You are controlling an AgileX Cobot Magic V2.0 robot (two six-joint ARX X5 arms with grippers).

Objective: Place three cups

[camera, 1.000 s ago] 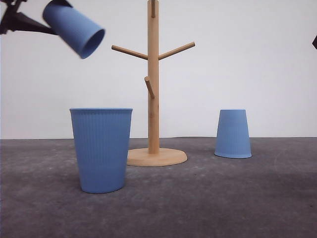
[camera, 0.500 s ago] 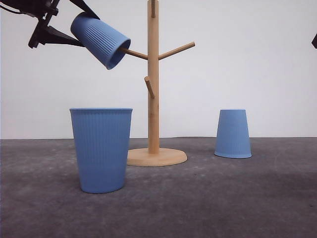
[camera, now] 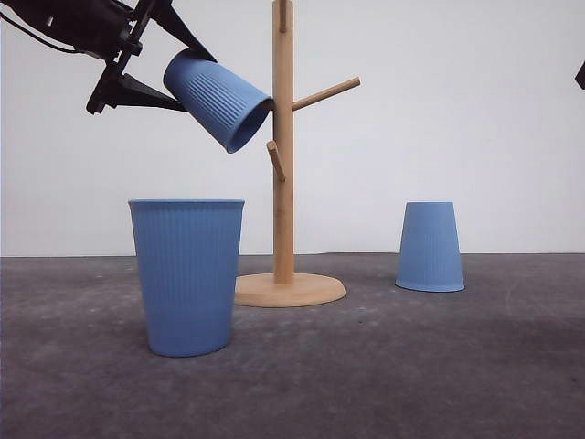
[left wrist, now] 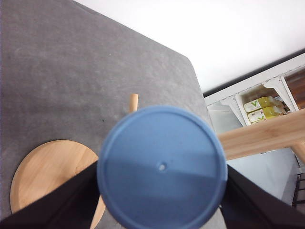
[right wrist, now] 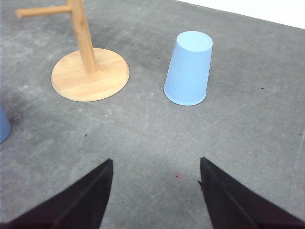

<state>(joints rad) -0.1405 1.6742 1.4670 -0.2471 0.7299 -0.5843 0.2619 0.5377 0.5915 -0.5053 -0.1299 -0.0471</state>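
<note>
**Light ribbed cup going onto the peg**

The left gripper (camera: 174,69) clamps one light-blue ribbed tapered cup (camera: 219,99) near its flat base, mouth tilted over a peg of the tan wooden pegged stand (camera: 283,146). It looks thin, light and crushable, so hold it gently by the sides. The right gripper (right wrist: 155,186) hangs parted above the grey table (right wrist: 248,143), near the upside-down cup (right wrist: 189,68); an upright cup (camera: 187,274) stands in front.
</note>
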